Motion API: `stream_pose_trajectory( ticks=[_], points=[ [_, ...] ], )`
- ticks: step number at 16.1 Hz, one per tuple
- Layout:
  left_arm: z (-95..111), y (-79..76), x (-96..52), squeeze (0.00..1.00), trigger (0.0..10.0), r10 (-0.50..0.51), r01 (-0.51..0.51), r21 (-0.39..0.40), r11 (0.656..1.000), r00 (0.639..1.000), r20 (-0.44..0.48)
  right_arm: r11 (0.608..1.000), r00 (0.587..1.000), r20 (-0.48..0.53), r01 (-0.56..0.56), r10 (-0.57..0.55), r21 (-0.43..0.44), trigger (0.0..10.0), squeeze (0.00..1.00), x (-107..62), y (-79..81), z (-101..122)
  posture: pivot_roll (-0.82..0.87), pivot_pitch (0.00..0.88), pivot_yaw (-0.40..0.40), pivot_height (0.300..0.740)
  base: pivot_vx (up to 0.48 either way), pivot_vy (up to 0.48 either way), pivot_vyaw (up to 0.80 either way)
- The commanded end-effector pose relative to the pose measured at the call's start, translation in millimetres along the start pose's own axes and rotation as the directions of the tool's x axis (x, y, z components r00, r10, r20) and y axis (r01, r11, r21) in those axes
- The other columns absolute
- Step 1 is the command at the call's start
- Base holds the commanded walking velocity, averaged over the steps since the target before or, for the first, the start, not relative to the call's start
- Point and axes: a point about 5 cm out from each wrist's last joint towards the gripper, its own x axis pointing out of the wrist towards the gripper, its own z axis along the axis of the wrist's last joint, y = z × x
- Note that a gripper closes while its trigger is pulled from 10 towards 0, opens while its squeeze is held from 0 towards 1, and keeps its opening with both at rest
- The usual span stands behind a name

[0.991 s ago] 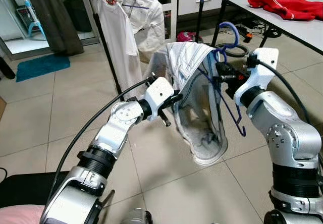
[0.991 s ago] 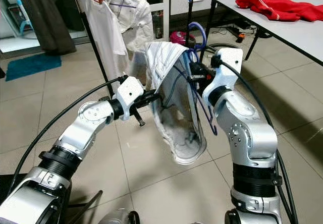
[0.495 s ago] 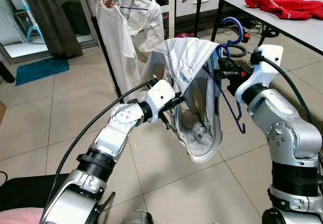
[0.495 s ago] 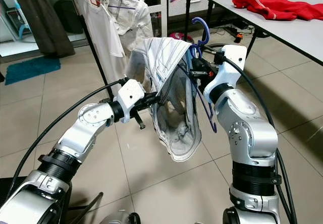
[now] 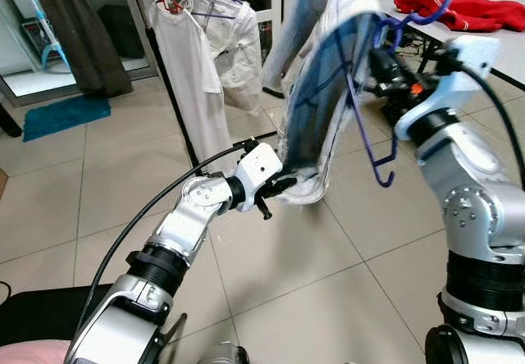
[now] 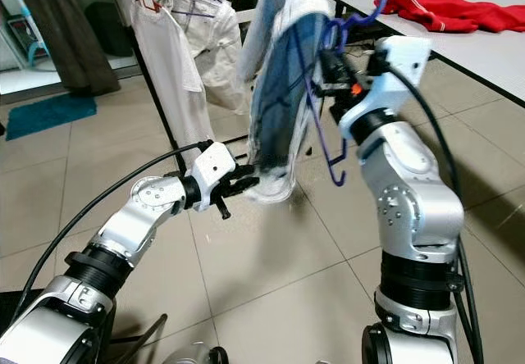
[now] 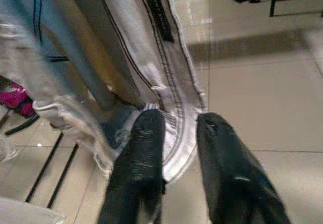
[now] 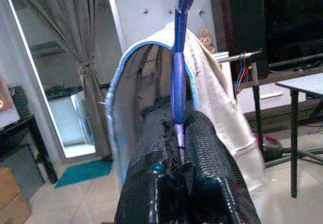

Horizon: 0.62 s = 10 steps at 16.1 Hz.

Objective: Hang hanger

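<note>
From the head camera, the right gripper (image 5: 385,56) holds the blue hanger (image 5: 371,110) high, a pale garment (image 5: 324,93) draped over it, with the clothes rack (image 5: 168,69) and its white shirts (image 5: 197,52) behind. The left gripper (image 5: 279,188) is open at the garment's hem down low. Left wrist view: two black fingers (image 7: 141,153) are parted around the hem. Right wrist view: fingers (image 8: 151,163) are clenched on the hanger's blue neck.
</note>
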Motion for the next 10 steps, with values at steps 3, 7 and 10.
stream_pose_trajectory(
  ticks=[3, 7, 10],
  points=[
    [36, 8.7, -19.5, 1.0, 10.0, -0.107, 0.115, -0.028, 0.993, 0.974, 0.202, 0.996, 0.997, 0.044, -0.067, 0.069, -0.053, 10.0, 0.0, -1.9, 6.3, 6, 0.03, 0.0, 0.087, 0.74, 0.0, 0.0, 0.0],
    [115, 23.1, -62.6, 1.0, 10.0, -0.387, 0.428, -0.001, 0.904, 0.818, 0.425, 0.977, 0.989, -0.05, -0.149, 0.143, -0.154, 10.0, 0.0, -5.9, 5.8, -9, 0.05, 0.0, 0.086, 0.74, 0.0, 0.0, 0.0],
    [137, 62.4, -65.5, 1.0, 10.0, -0.263, 0.26, 0.061, 0.964, 0.881, 0.392, 0.945, 0.966, -0.131, -0.248, 0.224, -0.211, 10.0, 0.0, -10.0, 9.7, -21, 0.06, 0.0, 0.087, 0.74, 0.0, 0.0, 0.0]
  ],
)
